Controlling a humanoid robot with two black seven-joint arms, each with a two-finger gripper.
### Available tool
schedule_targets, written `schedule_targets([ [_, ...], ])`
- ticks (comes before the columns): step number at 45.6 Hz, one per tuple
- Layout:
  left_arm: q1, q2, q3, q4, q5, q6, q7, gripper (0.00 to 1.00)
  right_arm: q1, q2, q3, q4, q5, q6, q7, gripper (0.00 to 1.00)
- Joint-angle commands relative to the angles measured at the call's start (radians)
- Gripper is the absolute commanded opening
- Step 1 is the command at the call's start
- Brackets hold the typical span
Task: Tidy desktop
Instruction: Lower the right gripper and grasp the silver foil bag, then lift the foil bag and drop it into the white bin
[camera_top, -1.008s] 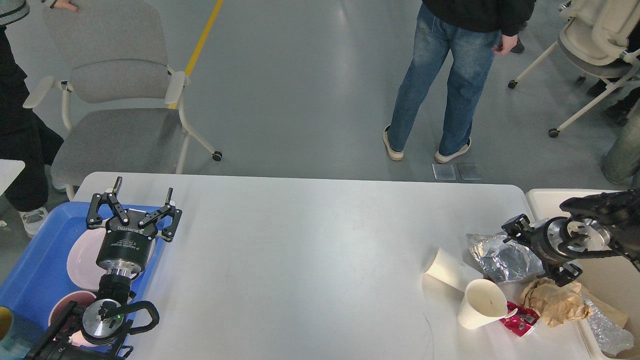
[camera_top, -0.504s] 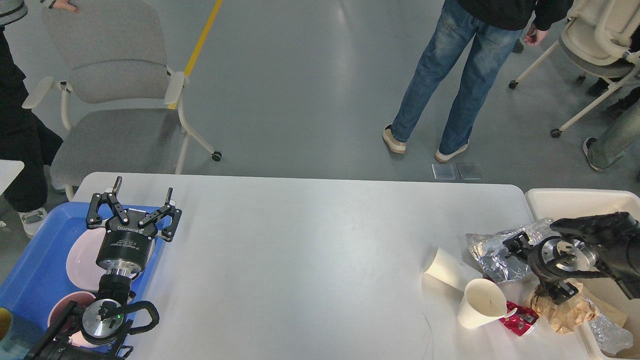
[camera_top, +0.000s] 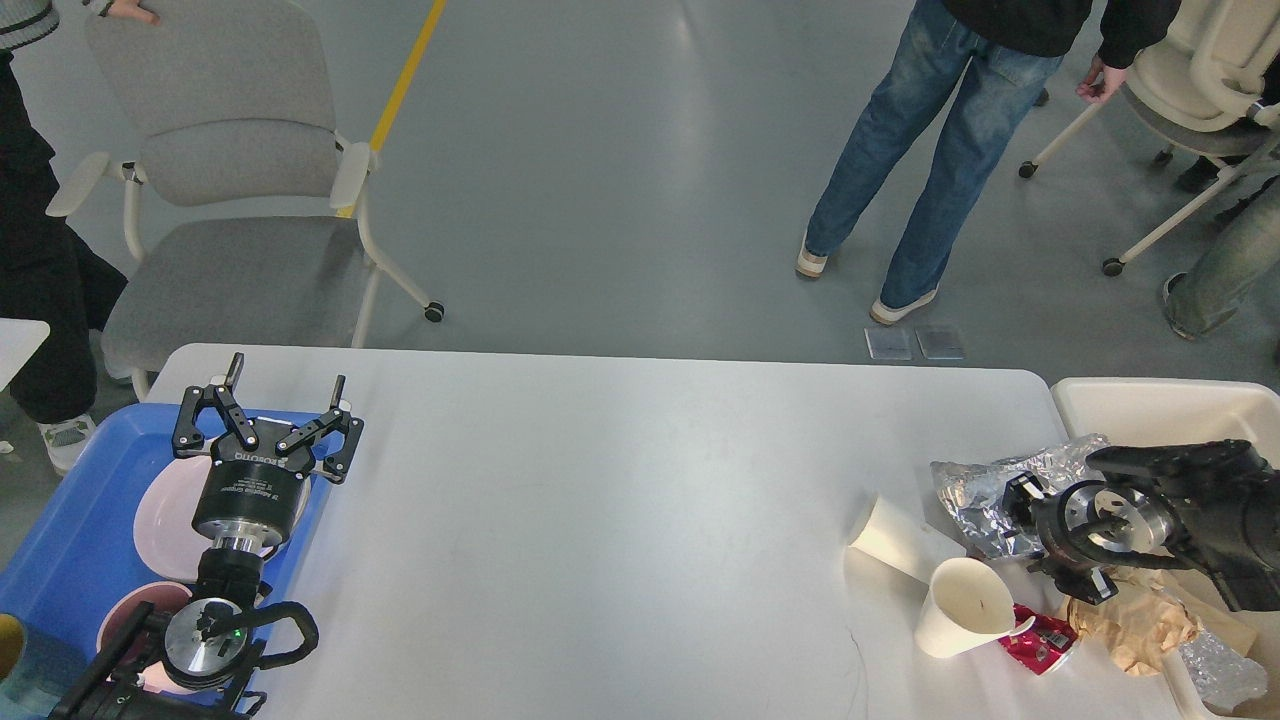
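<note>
The desktop (camera_top: 620, 500) is a wide white tabletop. At its right end lies litter: crumpled foil (camera_top: 975, 490), a paper cup on its side (camera_top: 890, 540), a second paper cup (camera_top: 960, 605), a red wrapper (camera_top: 1040, 640) and crumpled brown paper (camera_top: 1135, 620). My right gripper (camera_top: 1040, 540) hangs low over the foil and brown paper, seen end-on and dark, so whether its two fingers are closing cannot be told. My left gripper (camera_top: 285, 385) is open and empty, above the right edge of the blue tray (camera_top: 60, 530).
The blue tray holds a pink plate (camera_top: 160, 515) and a pink bowl (camera_top: 125, 610). A cream bin (camera_top: 1150, 405) stands at the table's right end with foil scraps (camera_top: 1215, 675) inside. A grey chair (camera_top: 230, 200) and standing people (camera_top: 930, 170) are beyond the far edge.
My right gripper has moved down and left, from above the bin's edge to low over the foil and brown paper. The left arm has not moved. The person in jeans stepped right.
</note>
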Motion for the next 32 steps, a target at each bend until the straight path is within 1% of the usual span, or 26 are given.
schedule_targets([
  [1, 0.0, 0.0, 0.0, 0.0, 0.001, 0.001, 0.0, 0.96, 0.001, 0.001, 0.0, 0.003, -0.001, 0.0, 0.002, 0.0],
  [14, 0.0, 0.0, 0.0, 0.0, 0.001, 0.0, 0.0, 0.96, 0.004, 0.001, 0.0, 0.009, -0.003, 0.003, 0.0, 0.0],
  [20, 0.0, 0.0, 0.0, 0.0, -0.001, 0.001, 0.0, 0.96, 0.036, -0.013, 0.0, 0.014, -0.003, 0.003, 0.0, 0.0],
  [24, 0.0, 0.0, 0.0, 0.0, 0.001, -0.001, 0.0, 0.96, 0.104, -0.03, -0.014, 0.029, -0.01, 0.018, -0.005, 0.0],
  [28, 0.0, -0.001, 0.0, 0.0, -0.001, 0.0, 0.0, 0.96, 0.206, -0.08, -0.043, 0.104, -0.027, 0.036, -0.032, 0.0],
  [32, 0.0, 0.0, 0.0, 0.0, 0.001, 0.001, 0.0, 0.96, 0.35, -0.113, -0.146, 0.216, -0.071, 0.114, -0.04, 0.0],
])
